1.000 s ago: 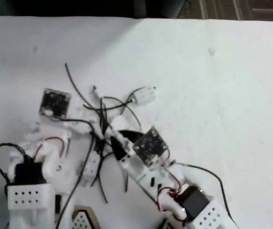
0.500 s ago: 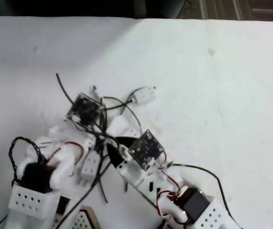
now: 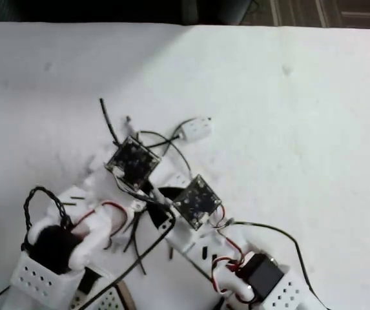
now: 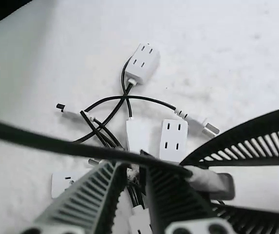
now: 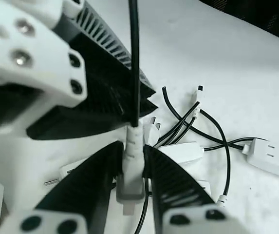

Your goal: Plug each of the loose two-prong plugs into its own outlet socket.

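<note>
Looking down from the high view, both arms are bunched close together over a tangle of black cords (image 3: pixel 138 237) on the arms' side of the white counter (image 3: pixel 288 129). The left arm comes in from the lower left and the right arm from the lower right.

The right hand (image 5: pixel 133 145) is clenched on a white plug (image 5: pixel 130 170), pinched between its two black ribbed fingers (image 5: pixel 171 180). The plug's black cord (image 5: pixel 134 58) runs straight up out of the grip.

The left hand (image 4: pixel 134 169) sits just beside it, low over the tangle. Honestly can't tell whether it's grasping anything or released, the cords get in the way.

On the counter under them:
- a white outlet socket (image 4: pixel 173 140) lying slots-up
- a plain white block (image 4: pixel 138 134) beside it, with a gap between them
- a loose two-prong plug (image 4: pixel 205 127) just beside that socket

A cube outlet socket (image 4: pixel 141 63) lies farther out, apart from the pile, on its own black cord. One more white socket piece (image 4: pixel 66 181) lies on the counter next to the left hand
</note>
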Robot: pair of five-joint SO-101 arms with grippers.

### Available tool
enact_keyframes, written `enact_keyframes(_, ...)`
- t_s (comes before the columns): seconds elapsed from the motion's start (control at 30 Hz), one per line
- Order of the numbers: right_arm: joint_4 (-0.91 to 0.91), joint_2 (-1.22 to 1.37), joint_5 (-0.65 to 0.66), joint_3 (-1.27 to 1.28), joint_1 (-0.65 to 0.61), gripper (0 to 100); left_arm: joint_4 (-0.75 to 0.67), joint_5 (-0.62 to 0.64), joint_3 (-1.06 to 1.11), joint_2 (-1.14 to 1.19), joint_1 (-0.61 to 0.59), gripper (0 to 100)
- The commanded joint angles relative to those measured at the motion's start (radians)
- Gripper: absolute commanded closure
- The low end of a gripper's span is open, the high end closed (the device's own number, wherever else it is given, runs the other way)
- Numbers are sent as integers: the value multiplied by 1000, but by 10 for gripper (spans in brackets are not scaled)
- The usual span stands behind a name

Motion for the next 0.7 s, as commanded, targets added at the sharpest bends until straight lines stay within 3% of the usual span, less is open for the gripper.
enact_keyframes(0.0,2,-8,-9,-54,-8,981,3,9,-51,-1,-25,928)
enact_keyframes(0.13,-5,-8,-17,-57,-12,981,2,34,-72,-1,-94,928)
enact_keyframes(0.27,-1,-8,-107,-86,-12,981,6,109,-94,-2,-91,928)
enact_keyframes(0.67,1,-1,-121,-95,-7,981,52,106,-86,-110,67,926)
